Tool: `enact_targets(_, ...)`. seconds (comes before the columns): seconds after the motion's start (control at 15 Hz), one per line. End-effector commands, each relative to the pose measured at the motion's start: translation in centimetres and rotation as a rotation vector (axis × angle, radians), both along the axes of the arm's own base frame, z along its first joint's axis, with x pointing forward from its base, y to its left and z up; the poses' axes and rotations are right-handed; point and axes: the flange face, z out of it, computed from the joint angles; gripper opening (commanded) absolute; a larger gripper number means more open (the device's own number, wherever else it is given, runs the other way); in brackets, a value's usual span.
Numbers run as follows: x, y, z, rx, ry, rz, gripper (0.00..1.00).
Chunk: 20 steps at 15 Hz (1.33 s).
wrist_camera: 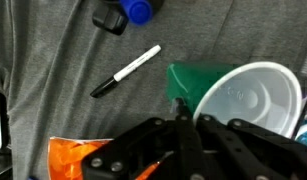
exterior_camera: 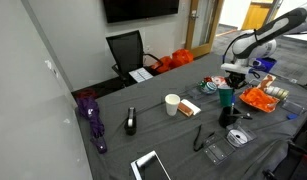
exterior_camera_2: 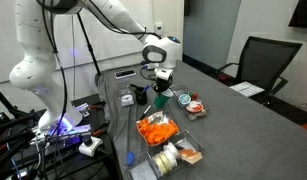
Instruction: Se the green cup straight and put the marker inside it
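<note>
- Your gripper (wrist_camera: 190, 112) looks nearly closed, its jaws pinching the near rim of the green cup (wrist_camera: 238, 95), though the wrist view shows the contact only partly.
- In an exterior view the green cup (exterior_camera: 225, 98) hangs just under your gripper (exterior_camera: 230, 80), mouth up, over the grey table (exterior_camera: 113, 150).
- In the wrist view the marker (wrist_camera: 125, 71) lies flat at the cup's 9 o'clock, clear of it.
- An orange bag (wrist_camera: 73, 155) sits at the marker's 7 o'clock.
- The white paper cup (exterior_camera: 172, 104) stands well apart, at the green cup's 9 o'clock.
</note>
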Motion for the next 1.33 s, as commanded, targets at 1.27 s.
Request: enact_targets(1.27,-5.7,2.6,-0.5,-0.047,-0.413,0.14,0.01)
